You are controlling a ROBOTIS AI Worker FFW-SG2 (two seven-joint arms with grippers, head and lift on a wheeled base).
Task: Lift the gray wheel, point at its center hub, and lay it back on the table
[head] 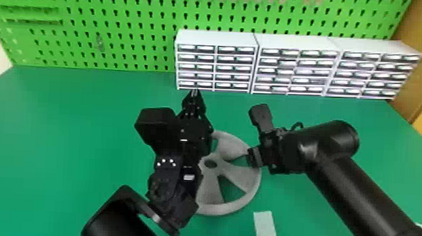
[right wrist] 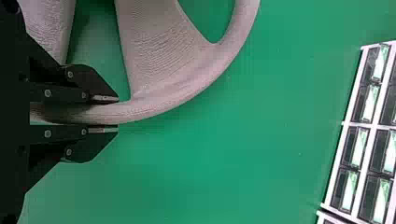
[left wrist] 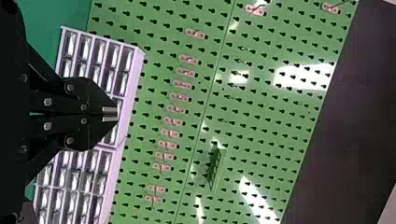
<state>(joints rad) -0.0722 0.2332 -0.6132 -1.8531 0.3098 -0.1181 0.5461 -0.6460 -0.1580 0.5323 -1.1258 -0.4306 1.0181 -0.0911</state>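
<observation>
The gray wheel [head: 240, 173] lies roughly flat in the head view, its left part hidden behind my left arm; its center hub [head: 202, 164] shows just beside that arm. My right gripper [head: 244, 157] is at the rim's right side. In the right wrist view, the right gripper [right wrist: 103, 114] is shut on the rim of the wheel [right wrist: 154, 56], one finger on each side. My left gripper [head: 194, 91] points away past the wheel's far edge. The left wrist view shows the left gripper [left wrist: 110, 114] shut with nothing between its tips. Whether the wheel touches the table cannot be told.
White drawer cabinets [head: 216, 66] stand along the back of the green table [head: 67, 120], before a green pegboard [head: 122, 30]. A pale flat strip [head: 266, 229] lies near the front edge, right of the wheel.
</observation>
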